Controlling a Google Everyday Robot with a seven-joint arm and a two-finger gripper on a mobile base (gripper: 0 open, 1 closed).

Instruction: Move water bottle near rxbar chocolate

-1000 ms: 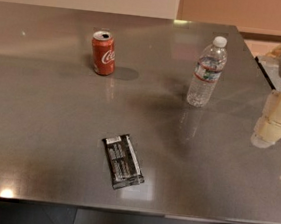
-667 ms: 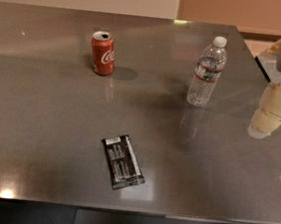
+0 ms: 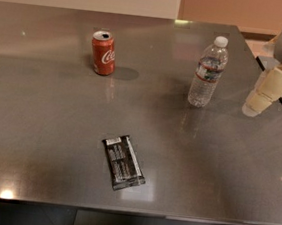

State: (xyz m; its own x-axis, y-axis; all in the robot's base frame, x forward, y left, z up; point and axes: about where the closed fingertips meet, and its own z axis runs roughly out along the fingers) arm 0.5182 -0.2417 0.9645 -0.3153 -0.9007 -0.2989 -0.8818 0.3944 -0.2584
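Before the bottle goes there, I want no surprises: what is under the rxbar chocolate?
The rxbar chocolate lies flat on the grey table; nothing pokes out around its edges. Its wrapper covers whatever is directly beneath. The hand hangs right of the water bottle, apart from it.

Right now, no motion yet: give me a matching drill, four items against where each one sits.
Items:
1. water bottle
2. rxbar chocolate
3. red soda can
4. gripper

Places:
A. back left of the table, upright
B. right edge of the view, right of the bottle, not touching it
C. front middle of the table, lying flat
D. back right of the table, upright, cap on

Pairs: 1-D, 2-C, 3-A, 4-B
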